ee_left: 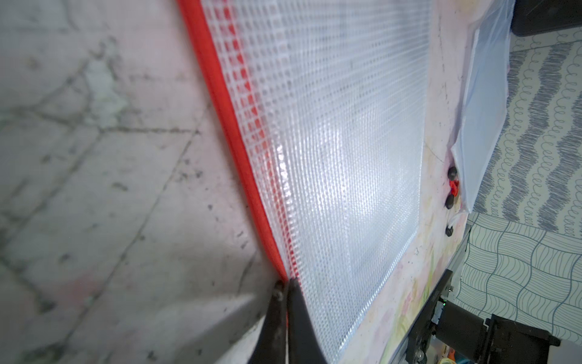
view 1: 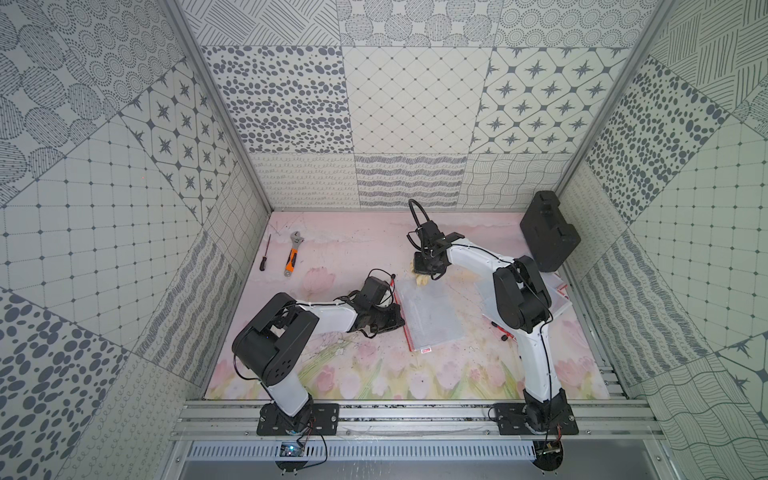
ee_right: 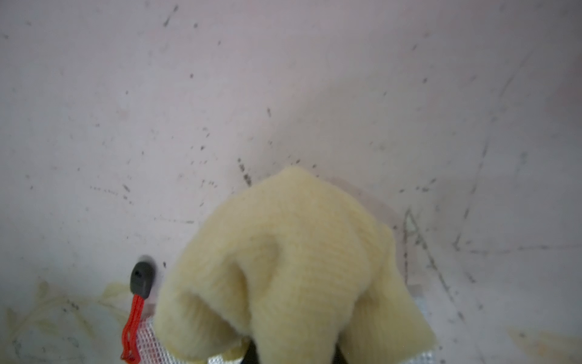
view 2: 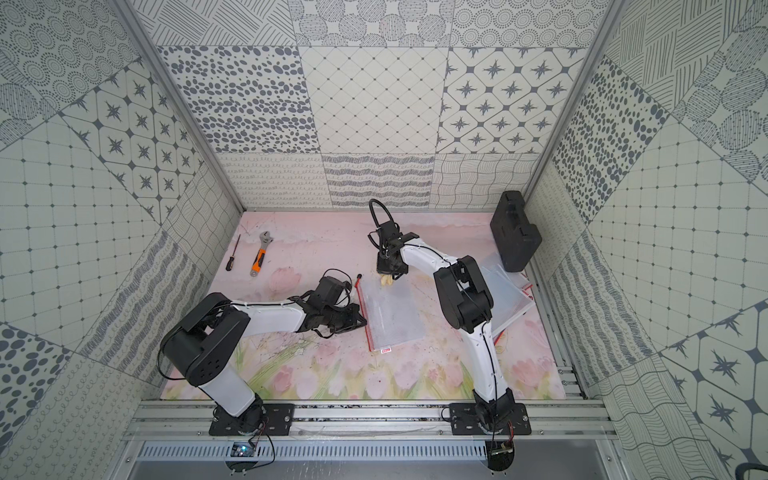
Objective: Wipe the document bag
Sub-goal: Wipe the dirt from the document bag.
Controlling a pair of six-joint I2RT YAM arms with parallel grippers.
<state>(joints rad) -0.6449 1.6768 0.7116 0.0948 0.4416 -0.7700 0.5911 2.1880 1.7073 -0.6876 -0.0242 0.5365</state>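
The document bag (view 1: 432, 318) (view 2: 392, 316) is a translucent mesh pouch with a red zip edge, lying flat on the flowered mat in both top views. My left gripper (view 1: 400, 322) (ee_left: 285, 283) is shut on the bag's red edge (ee_left: 239, 151), low against the mat at the bag's left side. My right gripper (view 1: 428, 266) is shut on a pale yellow cloth (view 1: 422, 277) (ee_right: 293, 268). The cloth rests on the bag's far end and hides the right fingers in the right wrist view. The bag's black zip pull (ee_right: 141, 279) on a red cord lies just beside the cloth.
An orange-handled wrench (view 1: 293, 253) and a screwdriver (view 1: 265, 253) lie at the back left. A black case (view 1: 548, 230) leans in the back right corner. Further pouches (view 1: 557, 299) are stacked under the right arm. Patterned walls close three sides.
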